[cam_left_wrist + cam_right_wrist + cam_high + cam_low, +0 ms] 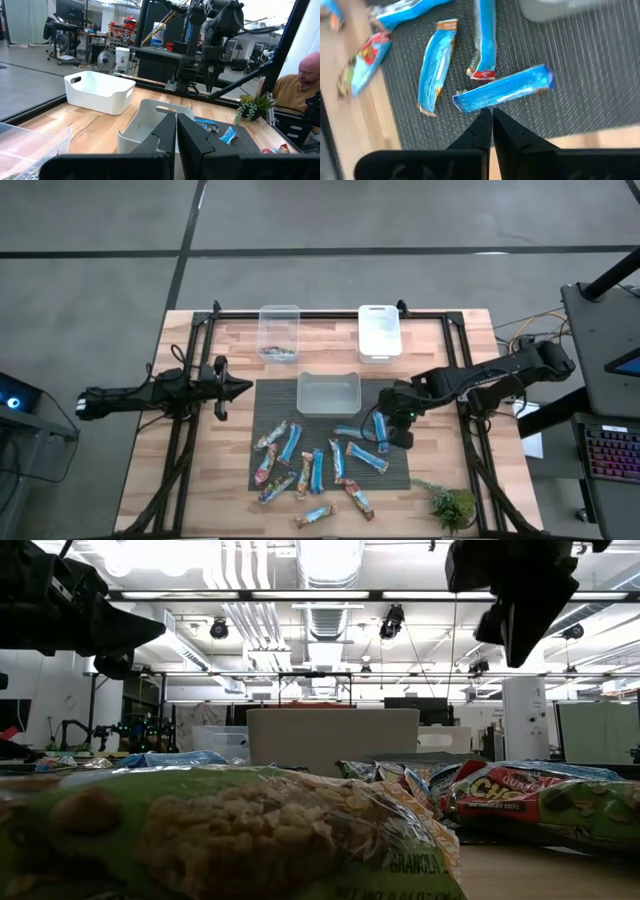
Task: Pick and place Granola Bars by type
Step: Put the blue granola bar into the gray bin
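Blue-wrapped granola bar (504, 93) lies on dark mat (395, 475) near table's right edge, directly beneath right gripper (489, 121), fingers pressed together, empty; bar's long axis runs roughly along fingertip line (right arm nearer). Left gripper (243, 388) idles shut near left edge.

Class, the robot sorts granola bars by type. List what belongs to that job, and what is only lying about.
Job:
- blue-wrapped bars
- multicoloured bars
- clear tub
- white tub
- middle tub
- right claw, shut above the bars

Lying about:
- small green plant
- dark mat
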